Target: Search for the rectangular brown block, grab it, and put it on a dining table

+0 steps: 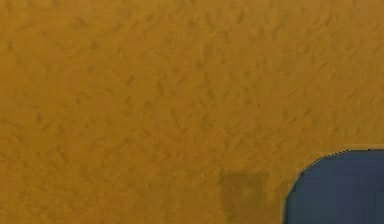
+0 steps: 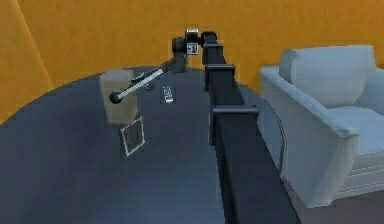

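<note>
Forward view: orange wall [image 1: 150, 90], matte with a rough, stippled texture. A dark blue rounded corner [image 1: 340, 190] with a smooth, flat top cuts in at lower right.

Arm side view: round table [image 2: 60, 150] with a smooth, dark blue-grey top whose curved edge meets the same orange wall behind it. The arm [image 2: 235, 140] is a dark, square-section bar with stepped segments, running up from the bottom edge over the tabletop. Two small white marker squares [image 2: 195, 35] sit at its far end.

The gripper [image 2: 120, 97] angles down and to the left from the wrist on thin, pale fingers. Its tips lie against the block [image 2: 112, 80] in the picture.

Block: tan-brown with plain flat faces and a box shape. It is taller than wide, so its long axis runs up and down in the picture. It sits over the far left part of the table, near the wall. I cannot tell whether it rests on the tabletop.

Gripper state: how far the fingers are spread cannot be read here. I also cannot tell whether they hold anything.

Other items:
- Flat rectangular frame [image 2: 132, 138], pale border around a dark centre, lying on the table just below the block.
- Small pale oblong object [image 2: 168, 96], lying between the block and the arm.
- Armchair [image 2: 320, 100], pale grey-white, padded with rounded cushions, standing right of the table.
</note>
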Available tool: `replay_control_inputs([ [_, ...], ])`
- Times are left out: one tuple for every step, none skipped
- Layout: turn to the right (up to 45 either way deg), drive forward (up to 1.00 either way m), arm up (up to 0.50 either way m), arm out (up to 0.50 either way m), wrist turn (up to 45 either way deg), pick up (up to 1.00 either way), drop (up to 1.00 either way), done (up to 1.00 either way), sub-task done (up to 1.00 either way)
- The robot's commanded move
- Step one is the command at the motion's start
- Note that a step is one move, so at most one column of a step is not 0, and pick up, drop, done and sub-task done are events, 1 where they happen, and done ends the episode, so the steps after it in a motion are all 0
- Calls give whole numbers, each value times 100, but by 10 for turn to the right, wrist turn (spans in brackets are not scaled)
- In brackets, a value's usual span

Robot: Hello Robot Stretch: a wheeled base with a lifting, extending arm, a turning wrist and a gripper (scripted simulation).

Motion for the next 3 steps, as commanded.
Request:
replay_control_inputs([
  [0,0,0,0,240,0,0,0,0],
  [0,0,-26,0,0,0,0,0,0],
  [0,0,0,0,0,0,100,0,0],
])
